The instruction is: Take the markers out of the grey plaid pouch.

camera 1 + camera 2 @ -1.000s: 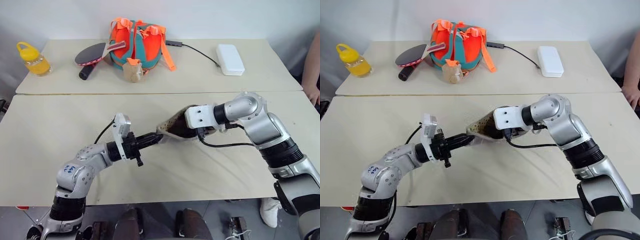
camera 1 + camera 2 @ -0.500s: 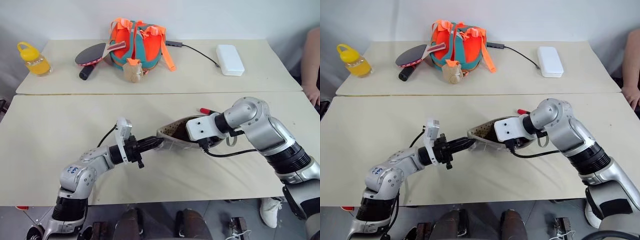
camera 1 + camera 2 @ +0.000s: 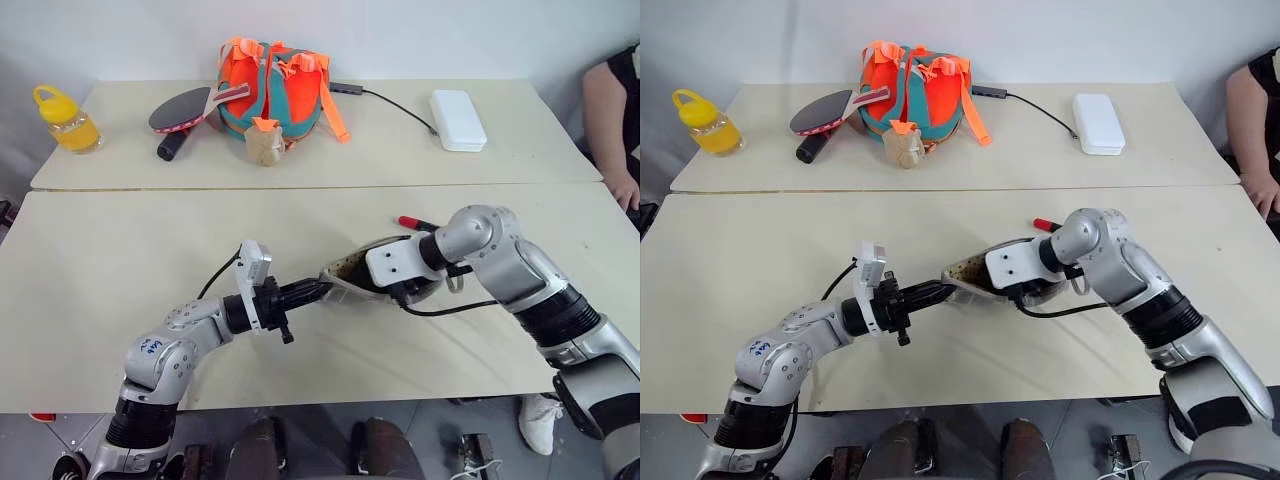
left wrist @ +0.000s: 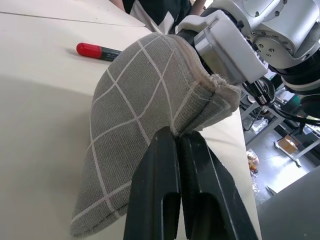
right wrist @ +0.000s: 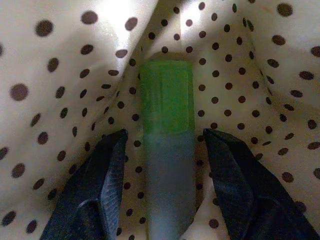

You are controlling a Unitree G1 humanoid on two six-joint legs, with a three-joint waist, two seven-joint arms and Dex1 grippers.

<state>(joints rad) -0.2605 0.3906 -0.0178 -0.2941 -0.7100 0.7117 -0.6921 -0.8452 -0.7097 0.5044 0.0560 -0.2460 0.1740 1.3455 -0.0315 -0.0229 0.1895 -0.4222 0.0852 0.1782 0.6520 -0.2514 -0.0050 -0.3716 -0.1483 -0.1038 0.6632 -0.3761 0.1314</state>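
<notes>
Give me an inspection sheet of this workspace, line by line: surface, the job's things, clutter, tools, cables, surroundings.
Surface: two cream tables set edge to edge.
Job's things: grey plaid pouch held up off the near table, mouth toward the right arm; green-ended marker inside on the dotted lining; red-capped marker lying out on the table beyond the pouch.
Clutter: far table holds an orange-and-teal bag, a table-tennis paddle, a yellow bottle, a white box.
Tools: left tool shut on the pouch's end; right tool inside the pouch, fingers open either side of the green-ended marker.
Cables: black cable on the far table beside the bag.
Surroundings: a person's arm at the right edge.
</notes>
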